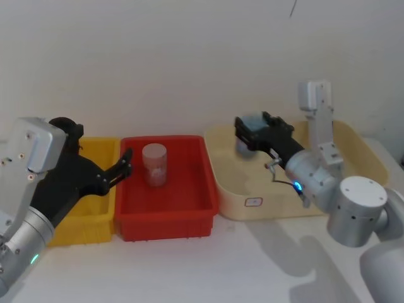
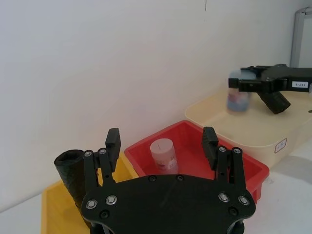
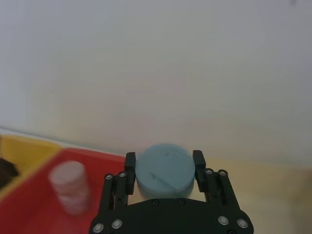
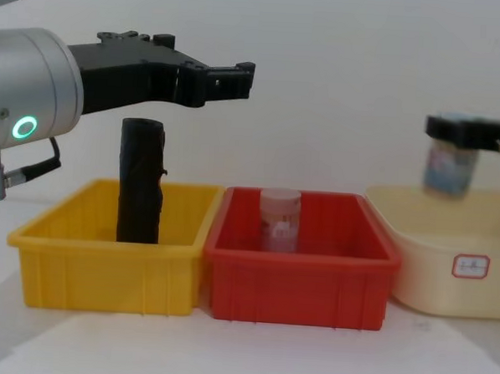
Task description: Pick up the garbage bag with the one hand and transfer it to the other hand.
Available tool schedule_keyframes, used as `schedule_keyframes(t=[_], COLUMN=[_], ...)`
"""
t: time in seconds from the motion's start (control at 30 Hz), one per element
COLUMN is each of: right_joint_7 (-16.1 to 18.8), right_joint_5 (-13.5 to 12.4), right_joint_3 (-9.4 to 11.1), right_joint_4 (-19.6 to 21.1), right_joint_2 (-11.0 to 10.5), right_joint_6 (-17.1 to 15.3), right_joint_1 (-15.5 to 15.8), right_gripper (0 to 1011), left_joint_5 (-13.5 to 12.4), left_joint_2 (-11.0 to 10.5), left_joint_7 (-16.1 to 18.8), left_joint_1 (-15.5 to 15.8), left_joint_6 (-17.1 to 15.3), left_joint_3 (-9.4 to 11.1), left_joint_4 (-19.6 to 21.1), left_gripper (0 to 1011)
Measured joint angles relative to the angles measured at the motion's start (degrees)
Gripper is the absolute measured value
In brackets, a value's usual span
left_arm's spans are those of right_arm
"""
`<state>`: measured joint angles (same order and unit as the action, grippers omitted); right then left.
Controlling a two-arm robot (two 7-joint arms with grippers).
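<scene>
**Operator:** What does the bag look like, and where is it?

**Spotter:** Your bag is a tight black roll with a wrinkled surface and a small loose flap on its side. It stands upright in the yellow bin, towards its back, and its top rises well above the rim. Nothing touches it.

**Operator:** How many of each thing?

**Spotter:** You have two black bags, one of them lying in the cream bin, and one pink roll, which stands upright in the red bin. There is also one blue roll. That makes four rolls and three bins side by side: yellow, red, then the cream bin on your right.

**Operator:** And the arms?

**Spotter:** Your left gripper reaches forward level, above the bag's top, with its tips out over the seam between the yellow and red bins. Its fingers are spread wide with nothing between them. A green ring glows on that arm. Your right gripper is held up over the cream bin, pointing towards the red one. It has its fingers around the blue roll, which hangs clear of the bin floor.
</scene>
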<state>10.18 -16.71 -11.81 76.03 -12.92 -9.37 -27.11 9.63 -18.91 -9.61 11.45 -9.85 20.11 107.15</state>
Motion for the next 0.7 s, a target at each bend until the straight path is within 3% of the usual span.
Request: schedule_keyframes(t=[0.37, 0.7], right_joint_7=[-1.46, -1.01], right_joint_5=[2.13, 0.35], right_joint_3=[1.44, 3.8], right_joint_4=[-2.86, 0.37], right_joint_2=[-1.92, -1.92], right_joint_6=[1.7, 2.58], right_joint_1=[1.21, 4.56], right_gripper=[987, 999], left_joint_5=[0.0, 0.0], left_joint_2=[0.0, 0.0], left_joint_7=[0.0, 0.0], left_joint_1=[0.0, 0.0], left_joint_6=[0.0, 0.0], left_joint_3=[0.0, 0.0], left_joint_4=[0.0, 0.0], left_gripper=[1002, 1002])
